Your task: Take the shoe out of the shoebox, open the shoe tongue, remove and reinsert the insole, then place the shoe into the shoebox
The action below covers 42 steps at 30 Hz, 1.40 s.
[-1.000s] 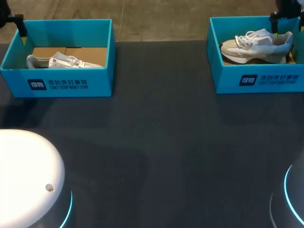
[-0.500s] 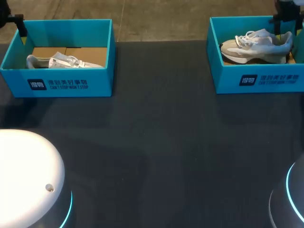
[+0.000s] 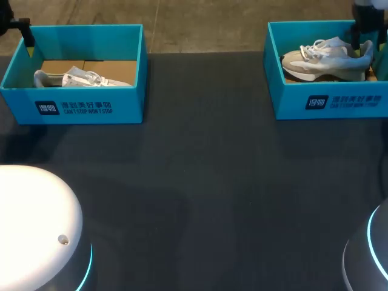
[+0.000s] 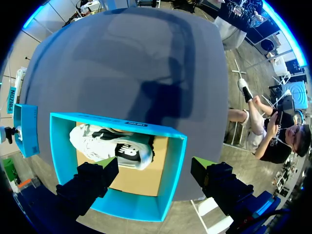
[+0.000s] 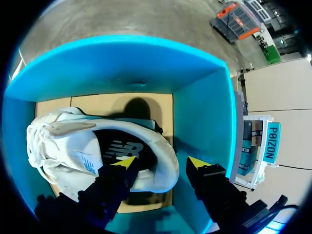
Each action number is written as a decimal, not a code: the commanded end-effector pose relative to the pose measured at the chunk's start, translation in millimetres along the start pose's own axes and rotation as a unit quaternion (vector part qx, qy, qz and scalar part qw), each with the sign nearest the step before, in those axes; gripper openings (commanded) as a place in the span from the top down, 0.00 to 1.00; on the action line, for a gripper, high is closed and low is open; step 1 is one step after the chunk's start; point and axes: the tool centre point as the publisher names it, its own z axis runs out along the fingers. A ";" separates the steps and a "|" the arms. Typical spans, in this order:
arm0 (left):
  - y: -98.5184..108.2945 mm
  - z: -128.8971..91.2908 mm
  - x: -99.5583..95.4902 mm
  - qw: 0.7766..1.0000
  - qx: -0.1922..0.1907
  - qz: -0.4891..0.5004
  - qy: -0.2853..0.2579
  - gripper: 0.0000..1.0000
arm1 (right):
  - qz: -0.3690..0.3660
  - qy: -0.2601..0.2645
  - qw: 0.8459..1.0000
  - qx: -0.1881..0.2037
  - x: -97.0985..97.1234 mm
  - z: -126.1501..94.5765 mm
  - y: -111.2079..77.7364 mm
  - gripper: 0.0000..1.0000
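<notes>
Pale left shoe (image 3: pixel 79 79) lies in the teal left shoebox (image 3: pixel 130 103), right shoe (image 3: pixel 327 59) in the right shoebox (image 3: pixel 291 100).

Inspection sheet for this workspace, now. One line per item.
Surface: dark table, bare between the boxes.
Job's things: left shoebox holds a white shoe on its side; right shoebox holds a white and beige shoe, not yet taken out.
Clutter: nothing seen.
Grippers: left gripper open, above one wall of the left shoebox, clear of its shoe; right gripper open, inside the right shoebox, fingers either side of the shoe's heel.
Cables: nothing seen.
Surroundings: nothing seen reaching over the table.
</notes>
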 end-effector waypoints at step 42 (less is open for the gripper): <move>-1.6 -0.3 0.0 1.000 -0.001 0.000 0.001 0.00 | -0.008 0.046 0.997 0.059 10.1 42.4 4.3 0.37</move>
